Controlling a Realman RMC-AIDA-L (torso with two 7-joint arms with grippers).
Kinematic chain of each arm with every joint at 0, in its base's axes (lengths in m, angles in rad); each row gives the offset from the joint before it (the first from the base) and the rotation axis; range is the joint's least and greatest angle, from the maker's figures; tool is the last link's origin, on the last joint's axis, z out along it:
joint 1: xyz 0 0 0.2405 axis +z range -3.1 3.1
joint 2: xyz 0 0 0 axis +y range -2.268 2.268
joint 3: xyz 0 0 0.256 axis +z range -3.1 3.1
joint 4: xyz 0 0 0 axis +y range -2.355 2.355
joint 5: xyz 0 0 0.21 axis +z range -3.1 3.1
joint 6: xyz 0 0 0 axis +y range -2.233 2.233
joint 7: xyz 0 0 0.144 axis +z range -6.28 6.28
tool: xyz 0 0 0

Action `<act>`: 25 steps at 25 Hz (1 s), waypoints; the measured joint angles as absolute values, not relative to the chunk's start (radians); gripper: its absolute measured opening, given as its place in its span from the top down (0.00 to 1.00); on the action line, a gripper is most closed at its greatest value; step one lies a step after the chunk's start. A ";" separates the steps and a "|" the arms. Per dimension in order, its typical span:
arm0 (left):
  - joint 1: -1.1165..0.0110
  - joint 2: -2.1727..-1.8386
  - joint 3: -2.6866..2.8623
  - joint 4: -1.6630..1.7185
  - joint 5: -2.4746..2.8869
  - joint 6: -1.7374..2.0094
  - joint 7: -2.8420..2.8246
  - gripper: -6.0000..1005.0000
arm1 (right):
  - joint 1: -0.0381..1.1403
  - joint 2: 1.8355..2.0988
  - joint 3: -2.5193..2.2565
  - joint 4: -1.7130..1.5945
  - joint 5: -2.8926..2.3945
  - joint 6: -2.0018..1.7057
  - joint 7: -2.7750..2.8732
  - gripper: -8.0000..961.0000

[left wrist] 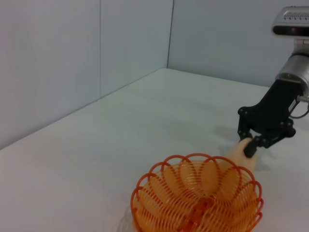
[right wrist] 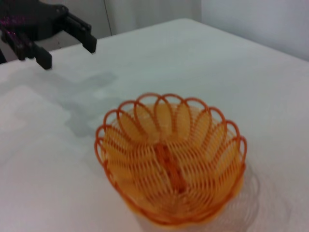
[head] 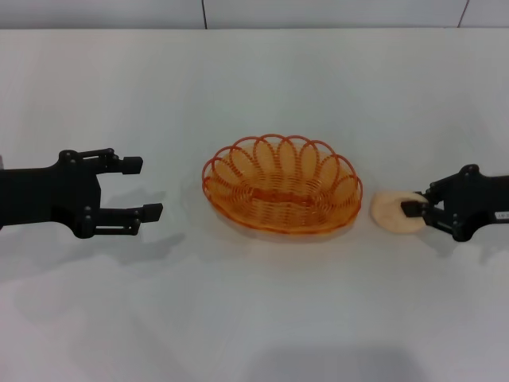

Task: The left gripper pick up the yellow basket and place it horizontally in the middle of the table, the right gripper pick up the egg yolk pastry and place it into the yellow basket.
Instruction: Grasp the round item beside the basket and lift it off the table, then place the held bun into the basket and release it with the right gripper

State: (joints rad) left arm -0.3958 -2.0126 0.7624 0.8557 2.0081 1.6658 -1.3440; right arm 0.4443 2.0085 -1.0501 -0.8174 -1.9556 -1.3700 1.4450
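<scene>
The yellow basket [head: 282, 185] lies lengthwise in the middle of the table [head: 254, 318]; it also shows in the left wrist view [left wrist: 198, 200] and the right wrist view [right wrist: 171, 159], and it holds nothing. My left gripper [head: 147, 189] is open and empty, well to the left of the basket, and it shows far off in the right wrist view [right wrist: 69, 54]. The egg yolk pastry [head: 390, 213] sits just right of the basket. My right gripper [head: 413, 203] is shut on the pastry's right side, low at the table; the left wrist view shows it [left wrist: 247, 142] pinching the pastry [left wrist: 237, 155].
The white table runs back to a grey wall [head: 318, 12]. Bare tabletop lies in front of the basket and between the basket and the left gripper.
</scene>
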 joint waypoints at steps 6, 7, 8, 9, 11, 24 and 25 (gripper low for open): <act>-0.395 -2.013 0.762 0.857 2.013 1.666 -1.341 0.19 | 0.441 2.001 -0.919 -0.899 -1.924 -1.518 1.451 0.91; -0.395 -2.013 0.762 0.858 2.016 1.666 -1.341 0.19 | 0.446 2.001 -0.899 -0.914 -1.916 -1.539 1.456 0.91; -0.395 -2.013 0.762 0.859 2.018 1.666 -1.341 0.19 | 0.451 2.001 -0.888 -0.926 -1.909 -1.553 1.461 0.91; -0.395 -2.012 0.762 0.860 2.019 1.666 -1.341 0.19 | 0.458 2.001 -0.882 -0.937 -1.898 -1.564 1.468 0.93; -0.396 -2.012 0.763 0.860 2.020 1.666 -1.341 0.19 | 0.475 2.004 -0.881 -0.945 -1.878 -1.571 1.476 0.94; -0.426 -2.025 0.773 0.861 2.054 1.658 -1.341 0.19 | 0.596 2.021 -1.114 -0.743 -1.659 -1.391 1.381 0.95; -0.429 -2.027 0.773 0.861 2.056 1.657 -1.341 0.19 | 0.597 2.022 -1.138 -0.735 -1.638 -1.376 1.370 0.95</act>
State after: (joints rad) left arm -0.4293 -2.0269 0.7734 0.8606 2.0561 1.6572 -1.3407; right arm 0.5974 2.0218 -1.1379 -0.7349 -1.6377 -1.3756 1.3703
